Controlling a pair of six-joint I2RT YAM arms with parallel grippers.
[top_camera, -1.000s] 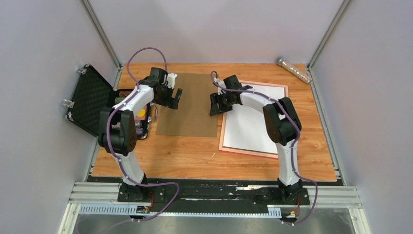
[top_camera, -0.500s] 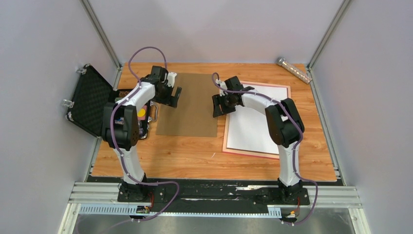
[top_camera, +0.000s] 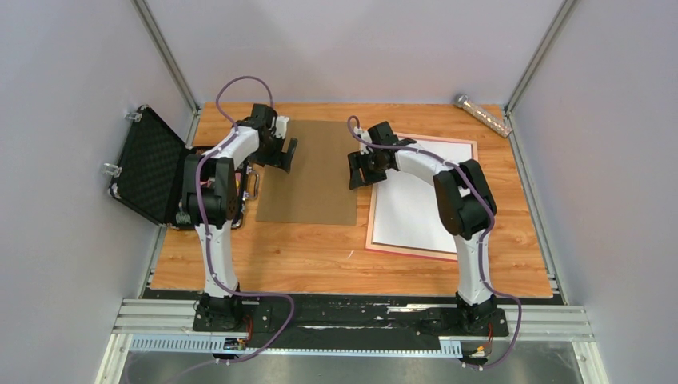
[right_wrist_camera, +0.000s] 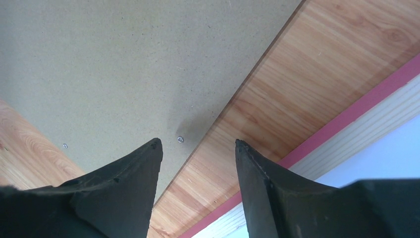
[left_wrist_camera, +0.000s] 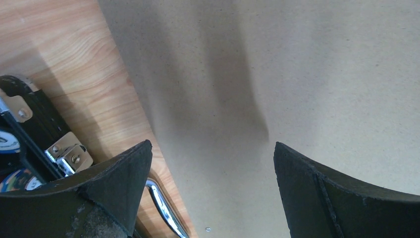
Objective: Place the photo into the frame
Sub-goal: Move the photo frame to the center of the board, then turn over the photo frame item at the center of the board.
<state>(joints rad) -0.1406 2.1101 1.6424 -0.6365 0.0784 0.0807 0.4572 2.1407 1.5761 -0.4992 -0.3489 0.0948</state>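
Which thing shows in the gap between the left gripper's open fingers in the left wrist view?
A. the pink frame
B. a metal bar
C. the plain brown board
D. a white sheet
C: in the left wrist view the plain brown board fills the gap between the spread fingers of the left gripper. The top view shows the frame lying away on the right arm's side.

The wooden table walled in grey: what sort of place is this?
Probably a robotics lab test cell: left arm and right arm bolted to a metal rail at the table's near edge, plain grey panels around, an open black case beside.
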